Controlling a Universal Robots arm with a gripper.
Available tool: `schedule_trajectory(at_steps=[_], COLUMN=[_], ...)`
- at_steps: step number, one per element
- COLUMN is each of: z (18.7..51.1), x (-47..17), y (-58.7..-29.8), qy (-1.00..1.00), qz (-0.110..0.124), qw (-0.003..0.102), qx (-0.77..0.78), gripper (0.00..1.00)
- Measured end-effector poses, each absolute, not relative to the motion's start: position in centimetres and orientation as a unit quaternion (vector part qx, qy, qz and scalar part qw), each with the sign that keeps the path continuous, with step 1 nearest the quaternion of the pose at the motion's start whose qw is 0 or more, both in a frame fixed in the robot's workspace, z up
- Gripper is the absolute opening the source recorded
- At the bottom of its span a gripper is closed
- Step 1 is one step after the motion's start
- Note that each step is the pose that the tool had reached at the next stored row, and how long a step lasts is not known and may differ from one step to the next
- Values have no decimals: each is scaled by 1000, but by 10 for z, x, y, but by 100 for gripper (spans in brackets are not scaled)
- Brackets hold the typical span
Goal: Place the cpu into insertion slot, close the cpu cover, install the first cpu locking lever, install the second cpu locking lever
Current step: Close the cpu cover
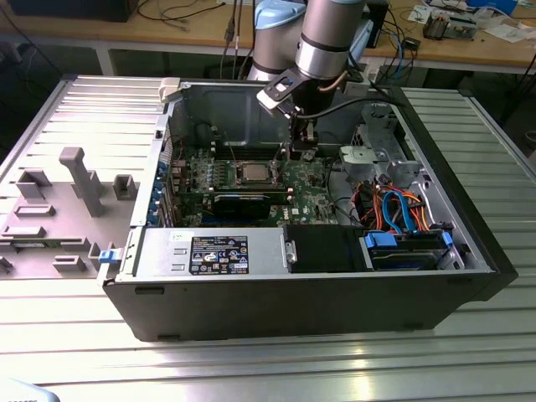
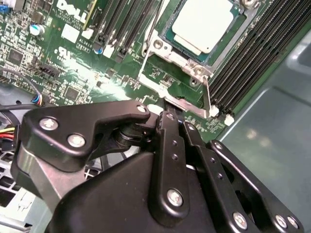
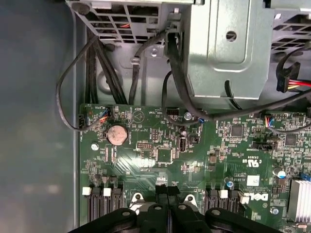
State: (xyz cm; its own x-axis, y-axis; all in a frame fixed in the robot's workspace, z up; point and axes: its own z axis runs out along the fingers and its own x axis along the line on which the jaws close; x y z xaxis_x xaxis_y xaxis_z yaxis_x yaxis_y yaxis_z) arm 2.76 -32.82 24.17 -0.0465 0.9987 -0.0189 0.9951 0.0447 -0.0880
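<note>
The gripper (image 2: 171,115) hangs low over the motherboard (image 2: 63,63), its black fingers (image 3: 163,191) pressed together with nothing visible between them. The narrow closed tip looks suited to pushing thin hardware, not picking up a chip. The tip sits at the bent end of a silvery locking lever (image 2: 207,94). Whether it touches the metal or rides just above it cannot be told, but the lever seems to be the part being worked. Just beyond, the cpu (image 2: 201,23) lies flat in the insertion slot (image 2: 156,44), pale face up. The cpu cover (image 2: 181,57) appears folded down around it as a thin metal frame, so seating and closing look done. Long black memory slots (image 2: 252,53) run along both sides of the socket, which leaves the lever end as the one open spot for the fingers. In the first wrist view the fingers point toward a coin cell (image 3: 116,134) and dark cables (image 3: 92,63) that loop under a grey drive cage (image 3: 223,43), all well apart from the tip. In the exterior view the arm reaches straight down into the open computer case (image 1: 318,310), with the gripper (image 1: 303,149) just beside the cpu (image 1: 251,173) on the exterior view's right. A long black card (image 1: 243,203) lies nearer the camera.
</note>
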Motion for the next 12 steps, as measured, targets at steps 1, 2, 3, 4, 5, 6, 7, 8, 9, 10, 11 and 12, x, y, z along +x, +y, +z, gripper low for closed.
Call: schedule_trajectory(at_steps=[1,2,3,4,5,6,7,8,9,10,11,12], z=[242,242,242,242,242,242,242,242,242,242,242,242], x=[26,26,24,23,22,20,18,16,13,11,9,7], y=[-328,-328,-328,-328,-328,-328,-328,-328,-328,-328,-328,-328], qy=[-722,-722,-722,-722,-722,-722,-722,-722,-722,-722,-722,-722], qz=[38,38,38,38,38,38,38,38,38,38,38,38], qw=[24,24,23,23,24,23,23,23,23,23,23,23], qx=[-690,-690,-690,-690,-690,-690,-690,-690,-690,-690,-690,-690], gripper=[11,11,11,11,11,11,11,11,11,11,11,11])
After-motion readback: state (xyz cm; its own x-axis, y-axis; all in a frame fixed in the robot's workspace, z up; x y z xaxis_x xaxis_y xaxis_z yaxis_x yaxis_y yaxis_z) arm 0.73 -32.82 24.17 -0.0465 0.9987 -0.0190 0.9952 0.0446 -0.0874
